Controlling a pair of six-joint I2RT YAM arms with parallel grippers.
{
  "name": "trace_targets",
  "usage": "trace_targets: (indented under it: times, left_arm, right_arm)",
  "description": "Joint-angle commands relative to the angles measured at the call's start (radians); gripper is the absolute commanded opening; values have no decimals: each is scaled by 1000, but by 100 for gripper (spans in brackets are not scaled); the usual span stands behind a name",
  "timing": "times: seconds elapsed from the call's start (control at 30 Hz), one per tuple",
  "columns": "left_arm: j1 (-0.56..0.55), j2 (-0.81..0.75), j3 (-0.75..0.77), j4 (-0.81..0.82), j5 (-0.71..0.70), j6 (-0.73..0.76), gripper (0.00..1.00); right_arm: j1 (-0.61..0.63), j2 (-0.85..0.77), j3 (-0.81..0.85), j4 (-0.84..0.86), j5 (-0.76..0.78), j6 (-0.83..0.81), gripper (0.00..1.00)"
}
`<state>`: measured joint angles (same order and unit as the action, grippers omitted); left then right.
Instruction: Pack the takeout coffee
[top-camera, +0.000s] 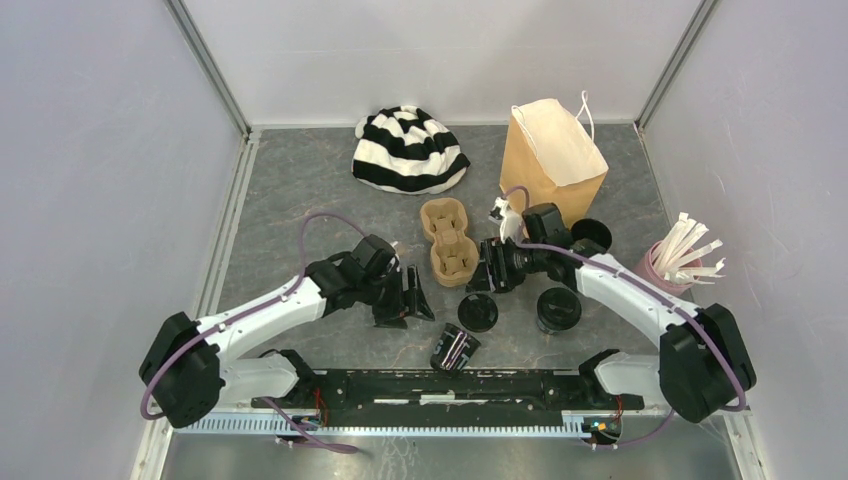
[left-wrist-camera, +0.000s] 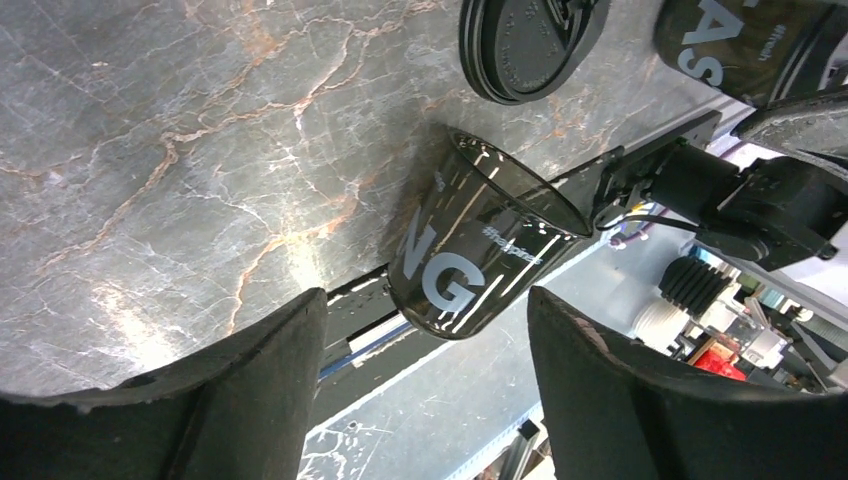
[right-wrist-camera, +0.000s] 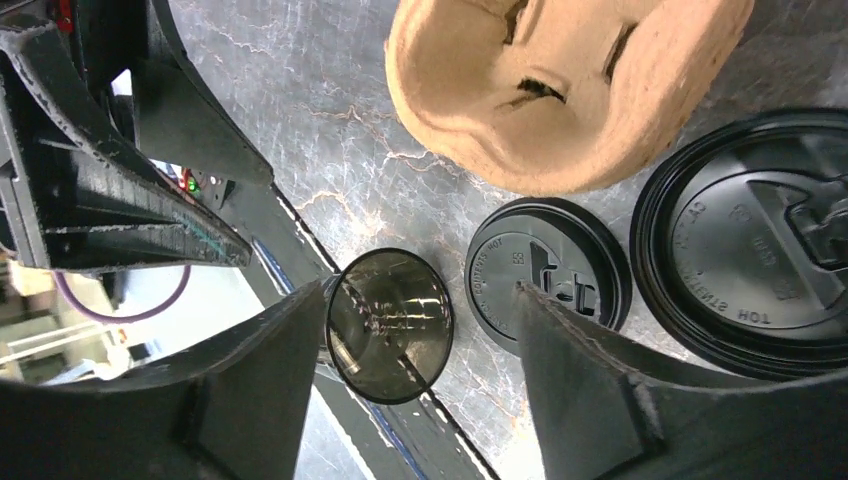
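Left pincer (left-wrist-camera: 425, 312) and right pincer (right-wrist-camera: 420, 296) both wide, empty, either side of carrier (top-camera: 449, 240). Tipped cup (top-camera: 455, 348) near worktop (top-camera: 300, 190) edge; loose lid (top-camera: 478, 312), lidded cup (top-camera: 558, 309) beside it.

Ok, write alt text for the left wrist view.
A lidless black coffee cup lies on its side on the grey table, ahead of the open left gripper. A black lid and a second cup sit beyond.

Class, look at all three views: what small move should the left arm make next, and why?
Probably lower the open left claw around the tipped cup and close on it. The cup lies on its side, lidless, ahead of the jaws. It likely needs standing up before the loose lid goes on.
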<state>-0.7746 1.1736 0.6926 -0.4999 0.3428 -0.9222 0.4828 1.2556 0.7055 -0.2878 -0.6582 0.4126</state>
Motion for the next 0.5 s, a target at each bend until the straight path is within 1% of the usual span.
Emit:
trace_targets:
  times: [0.0,0.07,0.1,0.2,0.33,0.47]
  left_arm:
    - [-4,-6,73,-12,28,18,82]
    - [-5,-7,96,-20,22,18,83]
    - [-5,-4,107,-31,13,21,83]
    - [-5,-7,118,-44,0,22,83]
    - [-5,-46,131,-92,-48,20,83]
    - [-5,-99,153,-146,-102,11,84]
  right_arm:
    - [42,7,129,-175,69,-137,79]
    - [80,-3,118,-194,32,-172,85]
    - [88,-8,94,-175,1,-174,87]
    - [92,4,32,-138,-93,-182,90]
    - [141,69,-1,-58,-206,-187,90]
    - [248,129,-2,5,-231,-148,84]
